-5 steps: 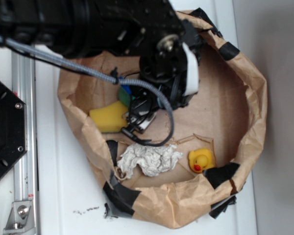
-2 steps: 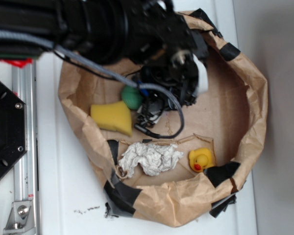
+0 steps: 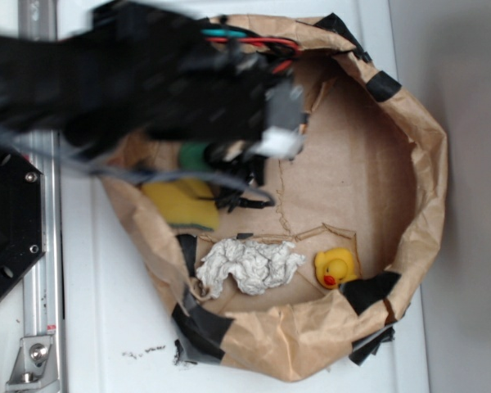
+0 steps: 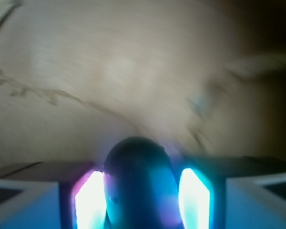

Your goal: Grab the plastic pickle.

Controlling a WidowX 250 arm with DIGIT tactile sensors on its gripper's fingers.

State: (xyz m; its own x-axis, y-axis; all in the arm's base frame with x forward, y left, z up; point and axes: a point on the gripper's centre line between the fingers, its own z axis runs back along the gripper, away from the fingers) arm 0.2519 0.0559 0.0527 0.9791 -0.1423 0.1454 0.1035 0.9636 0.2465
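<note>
1. In the wrist view the hand (image 4: 142,200) is sitting closed around the plastic pickle (image 4: 140,183): the dark teal rounded end is filling the gap between the two glowing fingers (image 4: 89,200), touching both.
2. Compared with a second ago, the arm is now sweeping toward 10 o'clock across the paper-bag basin (image 3: 425,180), heavily blurred, and the green thing that was lying beside the sponge is now sitting up under the arm.
3. My reading: the pickle (image 3: 195,155) is already gripped and is being lifted, so the task is looking nearly done; what remains is keeping the hold.
4. The yellow sponge (image 3: 180,205) is lying at 9 o'clock in the basin, partly under the arm.
5. The crumpled paper wad (image 3: 250,264) is lying at 6 o'clock, the rubber duck (image 3: 335,267) just toward 5 o'clock.
6. Motion blur is hiding the hand itself in the exterior view; only a sliver of green is showing there, and whether the pickle is clear of the basin floor I cannot tell.
</note>
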